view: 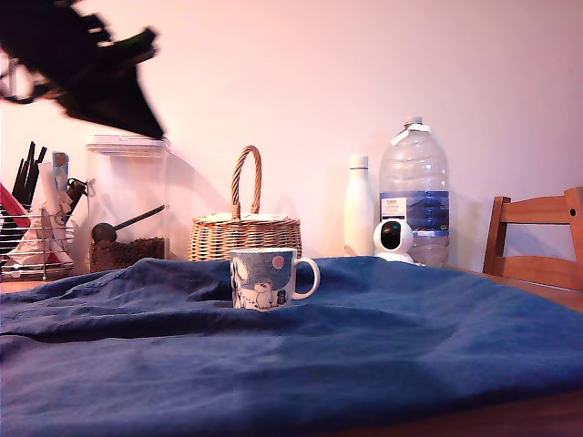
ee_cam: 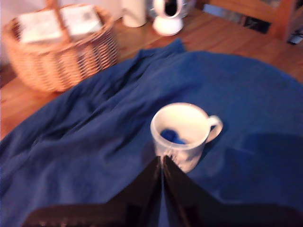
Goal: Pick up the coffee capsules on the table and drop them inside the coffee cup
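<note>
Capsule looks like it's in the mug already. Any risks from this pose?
1. The pincer, fingers together and empty, hangs high up, left of the coffee cup; a low move might clip the rim and tip it.
2. The cup sits on the wrinkled blue cloth, so its footing may be soft.
3. The wrist view is blurred; the blue capsules inside can't be counted.

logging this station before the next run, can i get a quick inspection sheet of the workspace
surface: wooden table under a wrinkled dark blue cloth
job's things: coffee cup upright on the cloth; blue capsules inside it, count unclear
clutter: wicker basket, white bottle, large water bottle, small white camera, clear canister, wire rack of utensils
grippers: gripper shut, empty, high up, left of the cup
cables: nothing seen
surroundings: wooden chair, plain wall
</note>
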